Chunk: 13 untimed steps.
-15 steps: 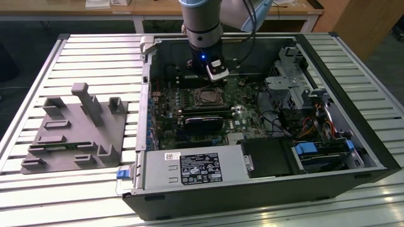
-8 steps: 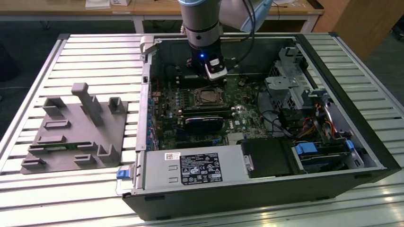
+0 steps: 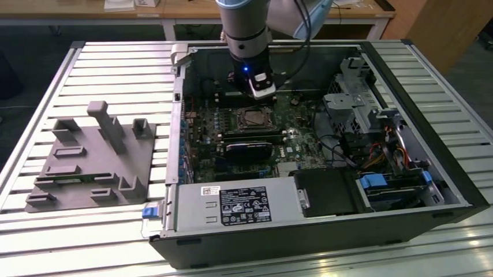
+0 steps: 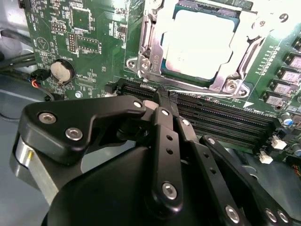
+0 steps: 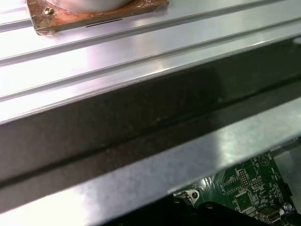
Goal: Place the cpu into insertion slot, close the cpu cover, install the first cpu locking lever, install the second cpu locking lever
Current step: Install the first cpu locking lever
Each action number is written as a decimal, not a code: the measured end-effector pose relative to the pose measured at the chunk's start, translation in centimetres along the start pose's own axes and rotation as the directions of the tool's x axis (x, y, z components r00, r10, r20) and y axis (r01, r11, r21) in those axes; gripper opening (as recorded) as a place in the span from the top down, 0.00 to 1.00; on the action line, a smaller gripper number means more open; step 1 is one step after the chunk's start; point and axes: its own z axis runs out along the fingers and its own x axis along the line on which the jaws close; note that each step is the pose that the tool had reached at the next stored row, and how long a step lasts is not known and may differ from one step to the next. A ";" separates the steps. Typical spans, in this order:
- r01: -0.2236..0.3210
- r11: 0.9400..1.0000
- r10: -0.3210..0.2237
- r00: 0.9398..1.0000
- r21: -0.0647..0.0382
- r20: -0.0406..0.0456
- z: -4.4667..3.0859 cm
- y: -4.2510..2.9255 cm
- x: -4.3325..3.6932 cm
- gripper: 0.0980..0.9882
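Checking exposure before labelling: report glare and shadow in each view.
Second wrist view: glare washes the cpu face white. First wrist view: bright sheen on the metal rails, dark band beside them. Exterior view: computer case dim inside, table evenly lit.

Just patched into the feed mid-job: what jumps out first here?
The pale cpu sits in the insertion slot, the silvery cpu cover framing it, in the second wrist view. The black gripper, shut, hangs close by that socket's edge, over the long memory slots. In the exterior view the arm reaches down into an open computer case on a slatted table.
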 end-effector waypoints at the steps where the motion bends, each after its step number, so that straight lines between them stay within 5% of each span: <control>1: -0.004 1.000 0.004 1.000 0.000 0.001 0.01 -0.02 0.04 0.99; 13: -0.053 0.999 0.053 0.998 0.006 0.023 0.32 -0.19 0.38 0.99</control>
